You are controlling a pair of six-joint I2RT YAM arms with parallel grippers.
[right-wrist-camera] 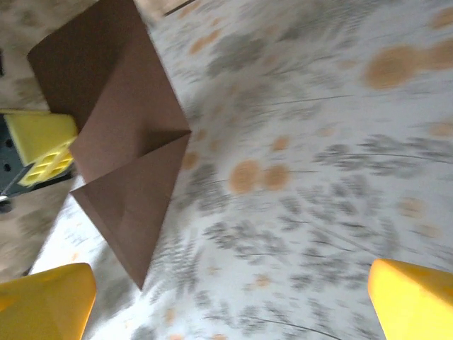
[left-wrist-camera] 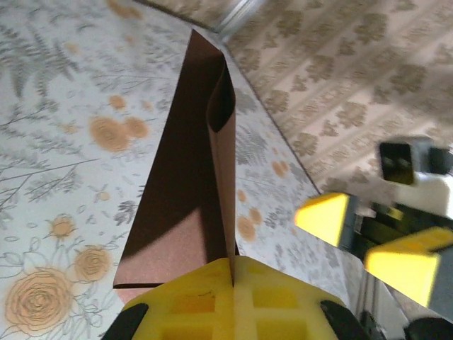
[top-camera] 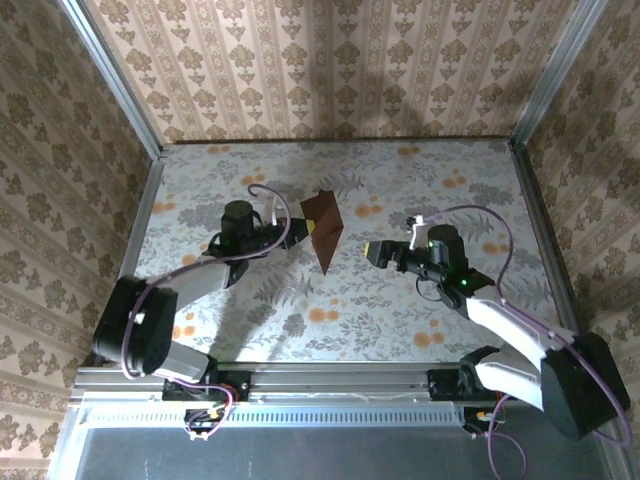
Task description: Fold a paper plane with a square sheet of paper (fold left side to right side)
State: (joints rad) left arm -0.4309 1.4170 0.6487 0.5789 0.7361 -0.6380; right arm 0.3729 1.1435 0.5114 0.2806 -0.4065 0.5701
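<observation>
Clearly the left fingers (left-wrist-camera: 233,301) were pinched fully together on the sheet of paper (left-wrist-camera: 191,191). They gripped its near lower edge, and the paper ran straight up out of the line between the two yellow pads. The sheet was dark reddish-brown, partly folded, and stood on edge ahead of those fingers, with one flap curling open at the far top.

From overhead the sheet (top-camera: 322,228) sat just past the tips of the left fingers (top-camera: 300,232), tilted up off the bench (top-camera: 400,310), its pointed end aimed back toward the arm bases. Couldn't tell whether that point touched the bench.

The right fingers (right-wrist-camera: 414,301) were spread wide, with nothing between them and nothing held. The sheet (right-wrist-camera: 124,142) lay ahead of them and off toward their left tip, clear of both tips, with diagonal creases meeting near its middle. A yellow pad of the left fingers (right-wrist-camera: 39,138) showed at the sheet's left edge. From above, the right fingers (top-camera: 373,248) faced the sheet, near but apart. The bench print in the right wrist view was blurred.
</observation>
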